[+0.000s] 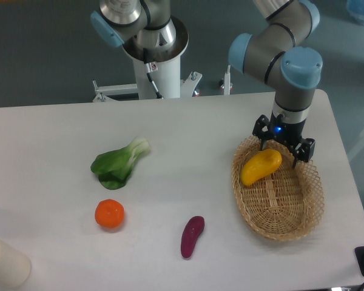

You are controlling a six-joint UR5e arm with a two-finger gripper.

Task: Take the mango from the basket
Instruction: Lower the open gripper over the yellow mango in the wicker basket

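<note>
Basket (278,225): landmark, on desk (170,133). Mango (261,167): inside basket, upper-left end. Tool (281,154): at basket's far rim, fingers spread, empty, beside mango's upper end. Step, I judge: approach. Next I need centring over mango, descent, closure.

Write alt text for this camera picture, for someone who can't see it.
A robot arm's gripper hovers over a wicker basket on a white table, its fingers near one end of a yellow mango. Further left on the table lie a purple vegetable, an orange fruit and a leafy green.
</note>
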